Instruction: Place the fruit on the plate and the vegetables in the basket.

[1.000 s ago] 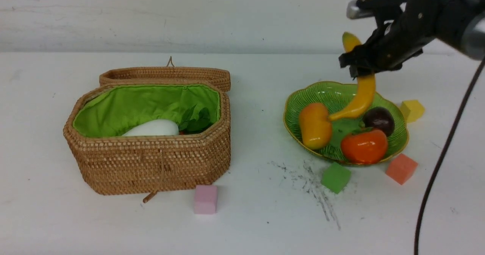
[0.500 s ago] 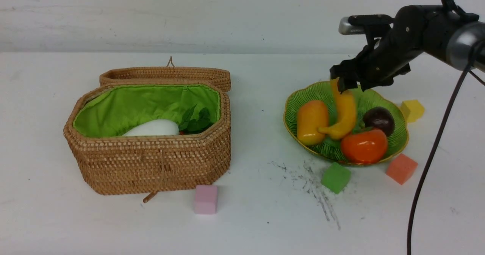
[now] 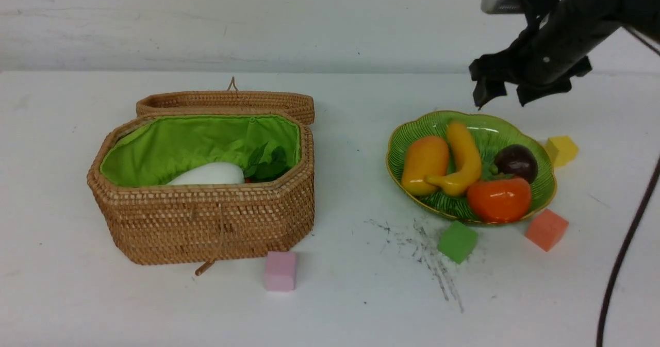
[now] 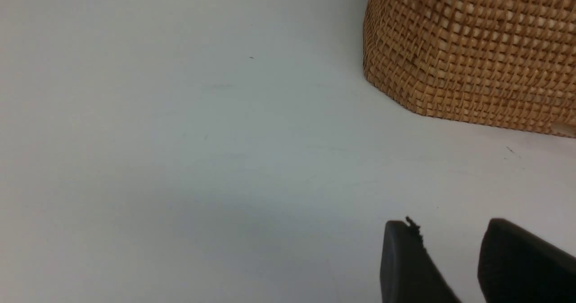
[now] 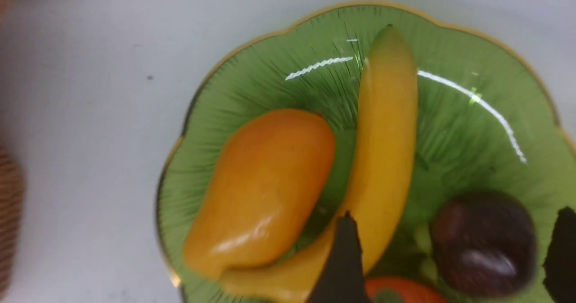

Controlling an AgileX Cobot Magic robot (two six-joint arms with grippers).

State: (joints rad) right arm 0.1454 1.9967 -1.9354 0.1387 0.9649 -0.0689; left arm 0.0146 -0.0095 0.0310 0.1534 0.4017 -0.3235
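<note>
The right tool (image 3: 504,97), released and empty, hangs above the plate's (image 3: 539,195) far rim, clear of the banana (image 3: 462,157) lying inside it.

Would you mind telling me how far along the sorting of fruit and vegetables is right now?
Nearly done, it seems. The banana, mango, orange-red fruit and dark purple fruit all lie on the plate. The white eggplant and some green leaves sit in the basket; the rest of its contents are hidden. The right gripper hangs open and empty above the plate. Only foam cubes lie on the table.
</note>
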